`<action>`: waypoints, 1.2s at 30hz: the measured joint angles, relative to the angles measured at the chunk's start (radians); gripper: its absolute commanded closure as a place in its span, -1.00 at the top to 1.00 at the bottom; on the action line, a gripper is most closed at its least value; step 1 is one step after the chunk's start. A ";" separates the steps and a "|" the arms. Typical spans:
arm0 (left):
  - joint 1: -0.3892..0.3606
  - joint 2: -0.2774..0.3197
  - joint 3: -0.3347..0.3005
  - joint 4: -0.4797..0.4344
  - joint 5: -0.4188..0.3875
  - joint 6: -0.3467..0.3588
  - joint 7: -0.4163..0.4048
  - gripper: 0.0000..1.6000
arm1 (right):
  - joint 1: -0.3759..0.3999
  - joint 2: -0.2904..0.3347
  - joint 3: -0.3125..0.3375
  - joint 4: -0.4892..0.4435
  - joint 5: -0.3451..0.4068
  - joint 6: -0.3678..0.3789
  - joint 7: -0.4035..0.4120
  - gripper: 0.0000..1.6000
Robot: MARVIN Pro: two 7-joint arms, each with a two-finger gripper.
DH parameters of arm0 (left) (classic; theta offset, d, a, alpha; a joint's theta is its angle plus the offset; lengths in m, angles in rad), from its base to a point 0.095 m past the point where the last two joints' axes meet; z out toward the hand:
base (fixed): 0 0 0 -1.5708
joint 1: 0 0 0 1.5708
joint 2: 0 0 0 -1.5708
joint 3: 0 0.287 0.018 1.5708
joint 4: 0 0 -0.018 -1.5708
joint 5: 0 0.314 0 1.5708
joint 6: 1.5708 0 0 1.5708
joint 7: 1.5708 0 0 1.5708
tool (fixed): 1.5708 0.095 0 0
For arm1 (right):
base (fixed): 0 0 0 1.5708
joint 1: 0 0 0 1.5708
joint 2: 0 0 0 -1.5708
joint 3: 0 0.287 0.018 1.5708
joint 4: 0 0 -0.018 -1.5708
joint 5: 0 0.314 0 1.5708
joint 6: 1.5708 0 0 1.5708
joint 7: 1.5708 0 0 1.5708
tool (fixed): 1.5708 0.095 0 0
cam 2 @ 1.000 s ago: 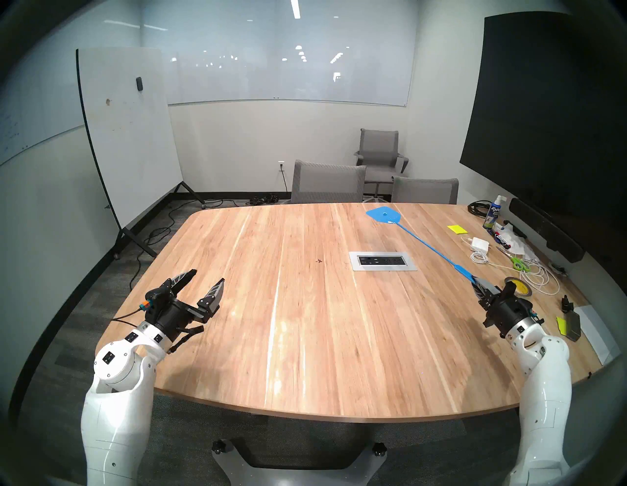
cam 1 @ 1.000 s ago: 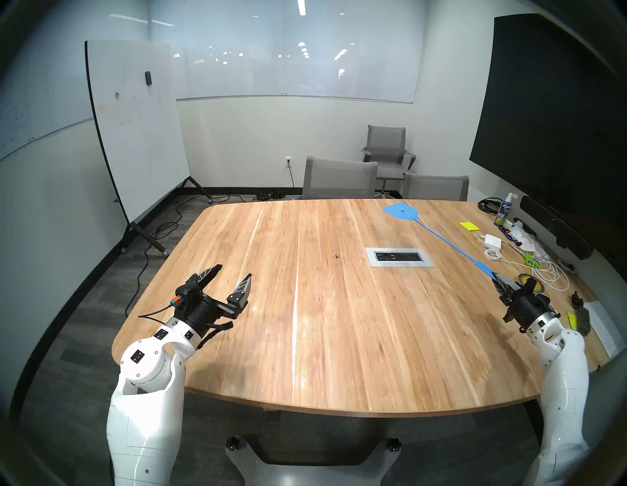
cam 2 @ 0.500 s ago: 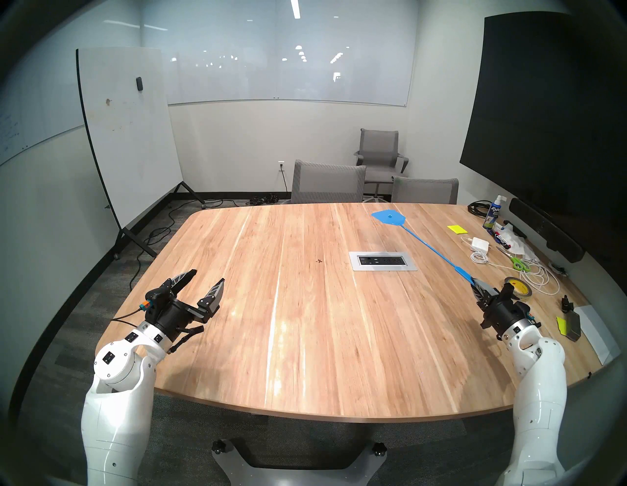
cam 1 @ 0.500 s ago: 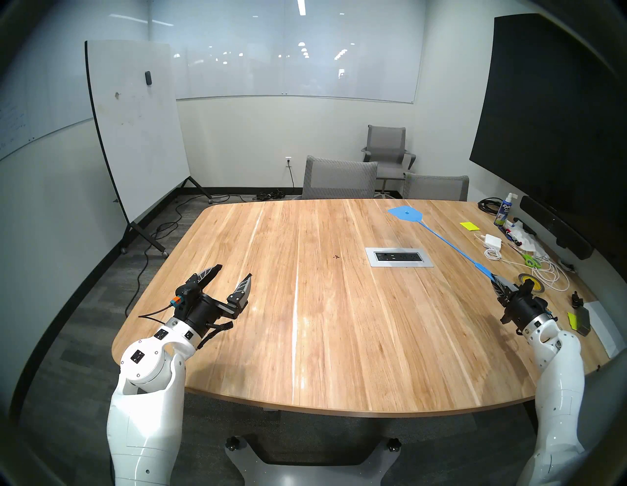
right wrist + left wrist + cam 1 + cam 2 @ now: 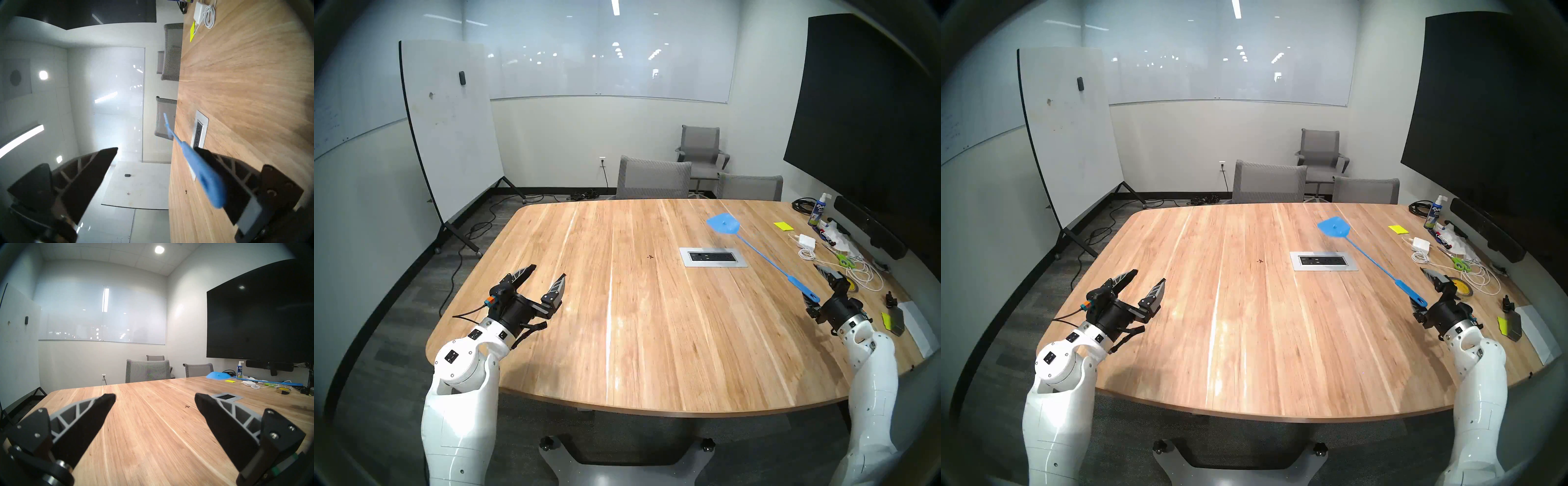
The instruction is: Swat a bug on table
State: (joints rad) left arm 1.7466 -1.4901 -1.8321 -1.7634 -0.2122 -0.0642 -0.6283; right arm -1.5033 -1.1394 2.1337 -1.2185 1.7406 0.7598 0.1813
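Blue swatter (image 5: 765, 256) released above table (image 5: 619, 339), bug (image 5: 650, 257) unswatted.
Right gripper (image 5: 812, 283) spread apart, handle loose against one finger; left gripper (image 5: 548, 275) open, empty.

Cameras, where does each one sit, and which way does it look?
Head stereo left: on the head, looking down across the table; both arms show, with the left end effector and right end effector.
Head stereo right: beside it, nearly the same picture, with both arms.
Left wrist: low over the table, facing the chairs; its own fingers show.
Right wrist: turned sideways, table at the right; its fingers and the blue swatter show.
Shared: both wrist views show the bug and the outlet panel.
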 measured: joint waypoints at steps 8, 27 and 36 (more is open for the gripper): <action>-0.001 -0.002 -0.002 0.000 0.002 0.000 -0.002 1.00 | -0.009 0.000 -0.016 -0.027 -0.039 -0.015 0.001 1.00; -0.003 -0.008 -0.006 0.000 0.006 0.001 -0.008 1.00 | -0.127 -0.067 -0.008 -0.228 -0.062 0.001 -0.007 1.00; -0.004 -0.010 -0.008 0.000 0.008 0.001 -0.010 1.00 | -0.164 -0.112 -0.042 -0.315 -0.053 0.026 -0.038 1.00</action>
State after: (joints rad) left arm 1.7430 -1.5005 -1.8401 -1.7635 -0.2045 -0.0628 -0.6386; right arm -1.6677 -1.2517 2.0914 -1.5334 1.6881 0.7856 0.1434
